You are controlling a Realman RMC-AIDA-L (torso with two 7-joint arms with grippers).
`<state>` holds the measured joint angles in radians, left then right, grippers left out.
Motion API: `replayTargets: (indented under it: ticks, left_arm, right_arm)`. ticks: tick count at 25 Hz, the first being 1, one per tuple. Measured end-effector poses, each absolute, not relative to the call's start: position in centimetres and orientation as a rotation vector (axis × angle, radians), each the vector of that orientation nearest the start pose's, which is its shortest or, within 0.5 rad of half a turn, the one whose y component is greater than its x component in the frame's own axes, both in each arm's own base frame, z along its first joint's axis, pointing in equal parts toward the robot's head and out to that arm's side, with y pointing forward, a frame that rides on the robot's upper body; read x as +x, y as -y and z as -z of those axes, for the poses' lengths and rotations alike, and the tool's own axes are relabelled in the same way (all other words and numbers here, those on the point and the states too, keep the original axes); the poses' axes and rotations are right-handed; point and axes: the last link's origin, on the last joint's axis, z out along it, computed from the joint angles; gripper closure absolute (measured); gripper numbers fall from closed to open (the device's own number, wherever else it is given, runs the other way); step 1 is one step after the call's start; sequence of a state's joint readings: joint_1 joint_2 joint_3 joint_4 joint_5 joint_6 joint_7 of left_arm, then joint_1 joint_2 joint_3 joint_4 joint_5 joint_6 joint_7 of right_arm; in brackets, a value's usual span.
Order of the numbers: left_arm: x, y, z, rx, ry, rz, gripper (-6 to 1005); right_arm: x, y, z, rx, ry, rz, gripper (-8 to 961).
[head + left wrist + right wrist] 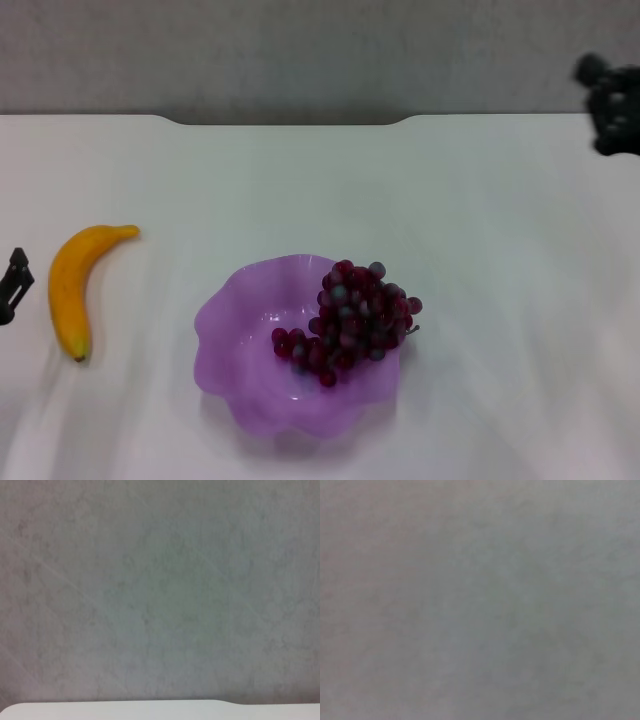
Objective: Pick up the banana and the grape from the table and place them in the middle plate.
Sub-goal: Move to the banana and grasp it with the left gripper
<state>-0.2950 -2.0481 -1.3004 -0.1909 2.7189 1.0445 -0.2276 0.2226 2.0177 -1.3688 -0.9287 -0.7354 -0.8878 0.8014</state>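
The purple scalloped plate (245, 325) sits on the white table (470, 230) near the front middle. The dark red-purple grape bunch (352, 320) lies inside the plate, on its right side. The yellow banana (75, 285) lies on the table at the left, apart from the plate, dark tip toward the front. My left gripper (12, 285) shows only as a dark tip at the left edge, just left of the banana. My right gripper (610, 105) is a dark shape at the far right edge, well away from the plate.
The table's far edge has a notch (290, 120), with a grey wall (300, 50) beyond. The left wrist view shows the grey wall (160, 590) and a strip of the table edge (125, 711). The right wrist view shows only the grey wall (480, 600).
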Motion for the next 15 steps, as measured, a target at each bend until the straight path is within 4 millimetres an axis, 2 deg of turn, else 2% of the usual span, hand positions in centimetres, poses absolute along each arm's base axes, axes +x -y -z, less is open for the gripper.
replayTargets:
  ticks: [6, 7, 8, 9, 15]
  left_arm:
    - [-38.3, -30.0, -0.6, -1.530, 0.689, 0.565, 125]
    - [-38.1, -30.0, -0.5, -1.537, 0.688, 0.568, 125]
    - [-38.0, -30.1, -0.4, -1.544, 0.688, 0.576, 125]
    - [-37.9, -30.1, -0.3, -1.548, 0.690, 0.583, 126]
    - [-36.6, -30.6, 0.3, -1.589, 0.679, 0.636, 126]
  right_arm:
    - [29.6, -33.9, -6.9, -1.583, -0.281, -0.773, 958]
    - [30.2, -33.4, -6.8, -1.538, -0.279, -0.760, 957]
    - [31.3, -32.1, -6.5, -1.450, -0.285, -0.744, 956]
    - [31.3, -32.1, -6.5, -1.450, -0.285, -0.744, 956]
    - [35.1, -27.8, -6.4, -1.236, -0.314, -0.648, 953]
